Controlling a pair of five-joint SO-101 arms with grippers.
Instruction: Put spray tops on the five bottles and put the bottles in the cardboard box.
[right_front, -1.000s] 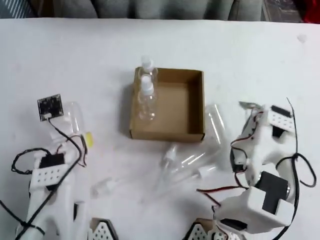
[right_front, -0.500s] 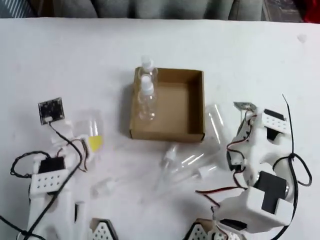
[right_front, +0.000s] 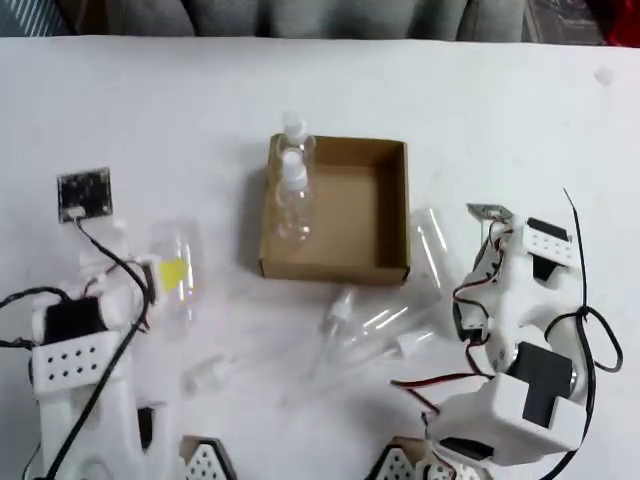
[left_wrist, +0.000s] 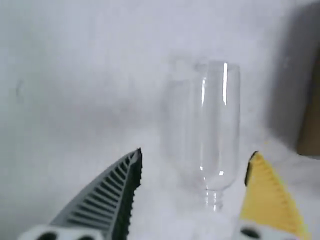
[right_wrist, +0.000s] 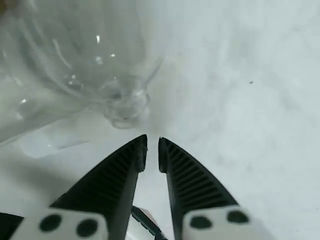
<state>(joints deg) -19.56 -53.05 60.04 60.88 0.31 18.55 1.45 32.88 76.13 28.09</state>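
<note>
- The white surface runs to every side; a strip of grey fabric lies beyond its far edge, cut off by the frame.
- The left arm and the right arm stand at the near corners, both cut off at the near edge.
- The open cardboard box sits mid-surface. A capped bottle lies along its left wall; a second capped bottle overlaps the far wall, and I cannot tell whether it is fully inside.
- A pile of clear bottles by the box's near right corner overlaps, so the count is hard to make out.
- The left gripper is spread wide around the neck of an uncapped bottle lying left of the box; contact is unclear.
- The right gripper is pressed almost together, empty, just short of a clear bottle's neck.
- A faint loose spray top lies towards the near edge.
</note>
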